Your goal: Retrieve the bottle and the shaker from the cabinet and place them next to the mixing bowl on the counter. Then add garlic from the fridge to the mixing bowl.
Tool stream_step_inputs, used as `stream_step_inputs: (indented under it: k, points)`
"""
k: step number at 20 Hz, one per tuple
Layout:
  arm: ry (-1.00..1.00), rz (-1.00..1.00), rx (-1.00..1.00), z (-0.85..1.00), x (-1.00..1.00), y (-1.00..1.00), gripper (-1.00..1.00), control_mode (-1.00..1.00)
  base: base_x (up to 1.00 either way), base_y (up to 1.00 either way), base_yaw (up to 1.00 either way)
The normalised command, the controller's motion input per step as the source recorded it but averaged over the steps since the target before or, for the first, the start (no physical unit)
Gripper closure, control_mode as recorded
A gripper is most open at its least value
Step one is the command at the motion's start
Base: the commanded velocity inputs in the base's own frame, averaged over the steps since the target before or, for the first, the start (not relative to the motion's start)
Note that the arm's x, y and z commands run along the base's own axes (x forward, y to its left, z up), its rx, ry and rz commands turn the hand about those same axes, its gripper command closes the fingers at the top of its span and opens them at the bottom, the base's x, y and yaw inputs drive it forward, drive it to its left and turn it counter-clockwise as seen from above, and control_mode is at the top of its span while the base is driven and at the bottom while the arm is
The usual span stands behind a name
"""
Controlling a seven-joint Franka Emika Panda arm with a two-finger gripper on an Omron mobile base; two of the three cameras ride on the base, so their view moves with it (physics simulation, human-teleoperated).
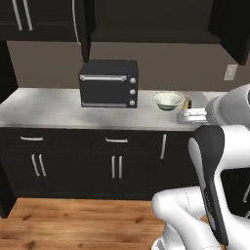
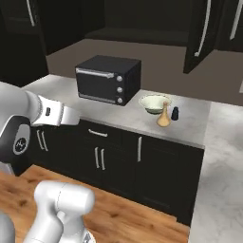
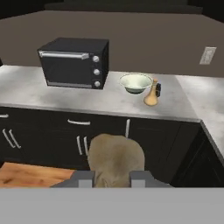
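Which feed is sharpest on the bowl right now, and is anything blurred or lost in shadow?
Hand view: mixing bowl clear, evenly lit; the garlic in the tool looms large and soft. Right base view: bottle and shaker distinct, cabinet interior nearly black. Left base view: arm hides the bottle's lower part.

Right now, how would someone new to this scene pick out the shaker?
Find the black toaster oven on the counter, then the mixing bowl to its right. Beside it stand two items: the shaker is the short dark stub, not the tall tan bottle.
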Motion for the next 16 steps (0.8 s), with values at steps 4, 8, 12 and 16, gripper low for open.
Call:
stream_step_inputs:
  k: [4, 8, 12, 16]
  points:
    - [0.00, 0.00, 0.00, 0.00, 0.00, 0.00, 1.00, 1.00, 0.99, -0.27, 0.00]
    - [0.00, 0.00, 0.00, 0.00, 0.00, 0.00, 1.00, 1.00, 0.99, -0.04, -0.05]
    - [0.00, 0.00, 0.00, 0.00, 0.00, 0.00, 1.00, 1.00, 0.65, -0.01, -0.20]
    - [0.00, 0.00, 0.00, 0.00, 0.00, 0.00, 1.00, 1.00, 0.27, -0.04, -0.29]
